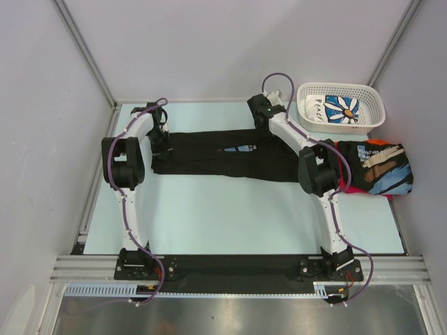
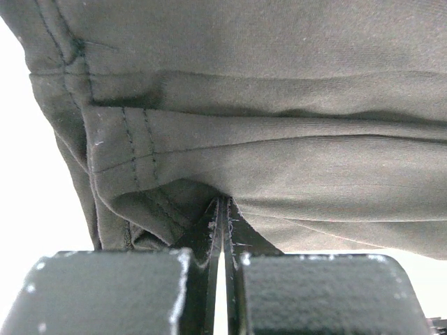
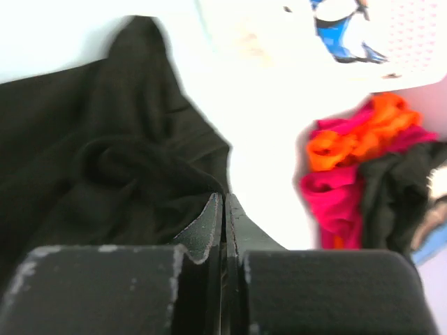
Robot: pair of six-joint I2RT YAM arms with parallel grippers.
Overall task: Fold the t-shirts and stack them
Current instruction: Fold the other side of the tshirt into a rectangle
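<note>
A black t-shirt (image 1: 209,157) lies stretched in a long band across the middle of the table. My left gripper (image 1: 162,143) is at its left end. In the left wrist view the jaws (image 2: 223,202) are shut on a hemmed fold of this shirt (image 2: 279,105). My right gripper (image 1: 260,129) is at the shirt's far edge, right of centre. Its jaws (image 3: 223,197) are shut, with the black cloth (image 3: 105,160) bunched at the tips. A folded black printed t-shirt (image 1: 380,166) lies on a red one (image 1: 349,188) at the right. A white daisy-print t-shirt (image 1: 339,108) sits in the basket.
The white lattice basket (image 1: 377,105) stands at the back right corner, also seen in the right wrist view as the basket (image 3: 419,42). The red shirt (image 3: 335,195) lies close to the right of my right gripper. Grey walls enclose the table on three sides.
</note>
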